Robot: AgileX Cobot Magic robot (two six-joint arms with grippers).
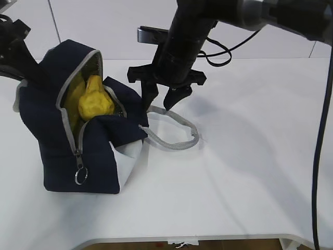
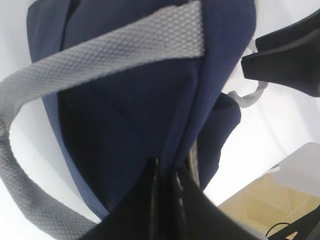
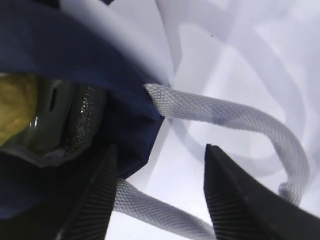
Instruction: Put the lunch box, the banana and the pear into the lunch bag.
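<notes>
The navy lunch bag [image 1: 88, 156] stands at the table's left with its zipper open. The yellow pear [image 1: 94, 103] shows in the opening, with the banana [image 1: 74, 96] behind it. My left gripper [image 2: 169, 169] is shut on the lunch bag's [image 2: 135, 115] navy edge, behind the bag in the exterior view. Just right of the bag hangs my right gripper [image 1: 161, 101], open over the bag's grey handle [image 1: 179, 136]. In the right wrist view the right gripper [image 3: 159, 192] straddles the handle [image 3: 225, 115] without touching it. A glossy grey-green rim [image 3: 47, 125] inside the bag looks like the lunch box.
The white table [image 1: 250, 156] stretches to the right and front of the bag. Black cables [image 1: 320, 156] hang down at the right edge. The ring pull [image 1: 80, 175] dangles at the bag's front. A second grey handle [image 2: 100, 55] loops over the bag's back.
</notes>
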